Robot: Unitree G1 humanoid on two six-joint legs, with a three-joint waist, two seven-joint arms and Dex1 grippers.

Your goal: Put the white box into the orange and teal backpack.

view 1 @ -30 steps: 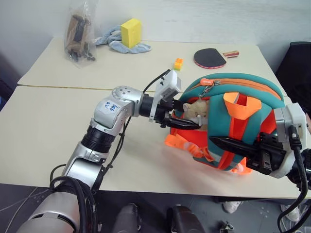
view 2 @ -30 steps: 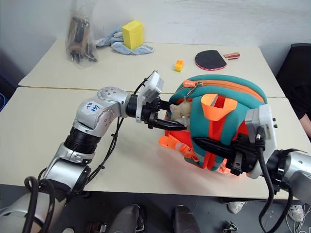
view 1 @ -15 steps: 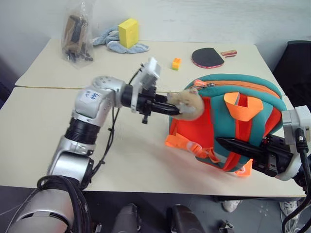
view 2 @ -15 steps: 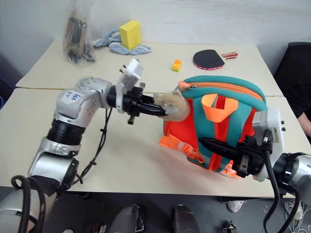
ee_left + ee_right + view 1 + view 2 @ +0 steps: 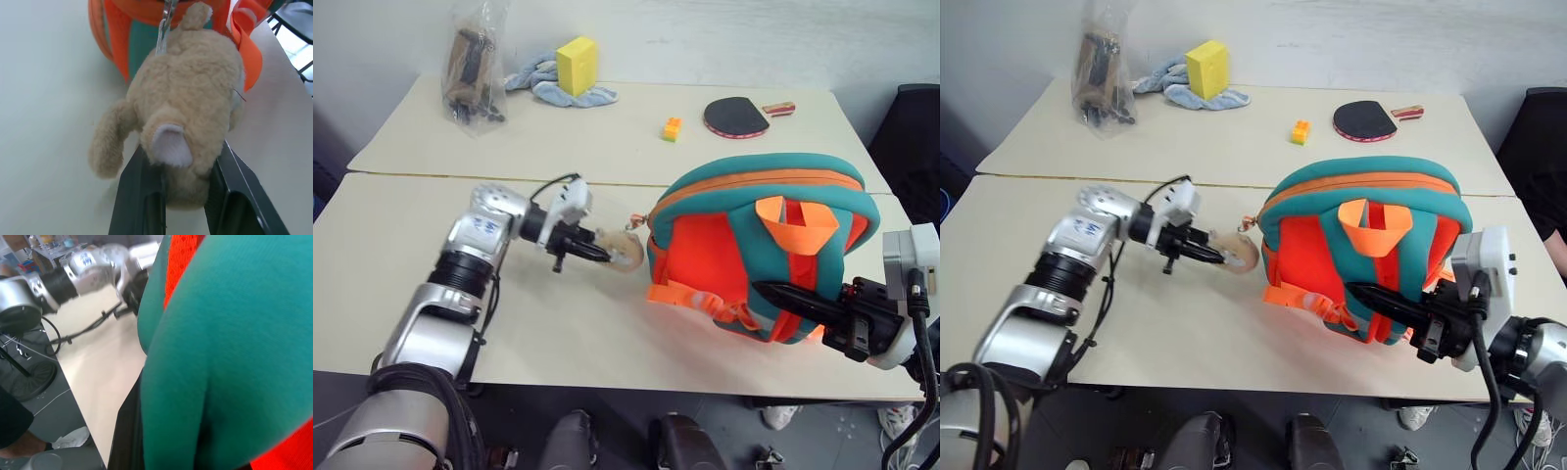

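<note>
My right gripper [image 5: 783,297] is nearest me, fingers pinched together on the teal padding of the orange and teal backpack [image 5: 754,235], low on its near side; the right wrist view has teal fabric pressed right against the fingers. The backpack stands upright on the near table [image 5: 391,294], straps facing me, orange top loop up. My left gripper [image 5: 607,253] sits just left of the backpack, jaws clamped on the plush hamster charm [image 5: 186,107], which hangs by a metal clip off the zipper at the backpack's left edge. I can't spot the white box. On the far table: orange toy brick [image 5: 673,128], ping-pong paddle [image 5: 736,117], yellow sponge block [image 5: 577,66] on a blue cloth [image 5: 548,86], clear plastic bag [image 5: 473,70] at far left.
</note>
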